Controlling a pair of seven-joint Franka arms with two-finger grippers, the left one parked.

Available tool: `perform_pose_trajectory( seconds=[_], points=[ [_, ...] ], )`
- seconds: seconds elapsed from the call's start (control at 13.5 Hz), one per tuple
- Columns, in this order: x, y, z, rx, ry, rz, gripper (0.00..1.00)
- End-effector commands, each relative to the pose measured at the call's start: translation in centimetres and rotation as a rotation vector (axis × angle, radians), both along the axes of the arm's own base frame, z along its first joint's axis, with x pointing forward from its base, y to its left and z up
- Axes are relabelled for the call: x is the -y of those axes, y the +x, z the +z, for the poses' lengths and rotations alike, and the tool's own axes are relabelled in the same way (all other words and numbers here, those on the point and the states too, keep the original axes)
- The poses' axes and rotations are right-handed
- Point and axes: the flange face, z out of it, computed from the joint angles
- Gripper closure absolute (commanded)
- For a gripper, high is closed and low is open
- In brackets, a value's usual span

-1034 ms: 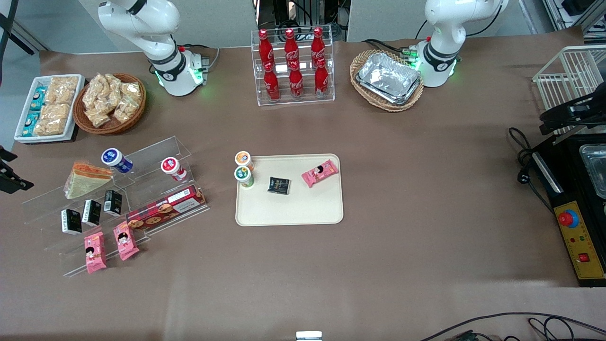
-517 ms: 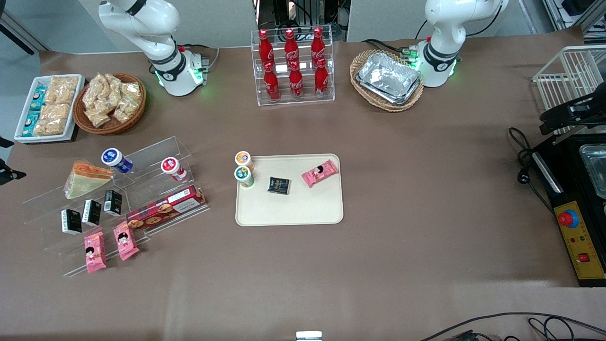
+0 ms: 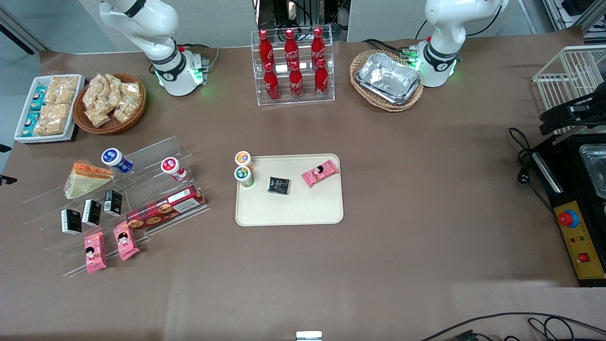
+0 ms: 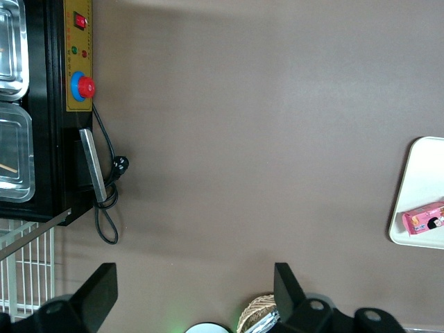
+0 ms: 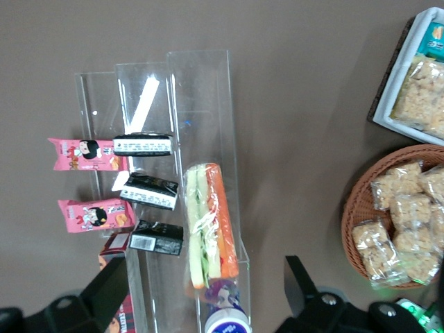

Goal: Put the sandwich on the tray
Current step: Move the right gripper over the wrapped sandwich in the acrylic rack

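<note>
The sandwich (image 3: 85, 179), a wrapped wedge with orange and green filling, lies on the top step of a clear acrylic rack (image 3: 142, 156) toward the working arm's end of the table. It also shows in the right wrist view (image 5: 208, 222). My gripper (image 5: 201, 295) hangs open and empty well above the sandwich, one finger (image 5: 104, 288) on each side of it, touching nothing. In the front view only dark bits of it show at the frame edge. The cream tray (image 3: 293, 208) lies mid-table, and its edge shows in the left wrist view (image 4: 416, 173).
The tray holds two small cups (image 3: 244, 175), a black packet (image 3: 279, 185) and a pink packet (image 3: 320, 173). The rack also carries a blue-lid cup (image 3: 115, 159), a red-lid cup (image 3: 172, 168), black boxes (image 3: 91, 212), pink packets (image 3: 94, 251) and a red biscuit box (image 3: 165, 208). A snack basket (image 3: 110, 102) stands farther back.
The dark parts of my gripper at the edge of the front view have slid almost out of frame. Nothing on the table has moved.
</note>
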Motion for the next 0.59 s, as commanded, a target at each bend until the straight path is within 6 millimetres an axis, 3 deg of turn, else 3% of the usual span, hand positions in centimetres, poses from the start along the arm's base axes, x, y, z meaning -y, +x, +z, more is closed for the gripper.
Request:
perform_pose_trajectory(
  seconds=[0.0,0.52],
  points=[
    [-1.0,0.1,-1.6,0.043,0.009,-0.005,0.00],
    [-2.8,-1.5,-5.3,0.096,-0.004,0.007,0.00]
  ],
)
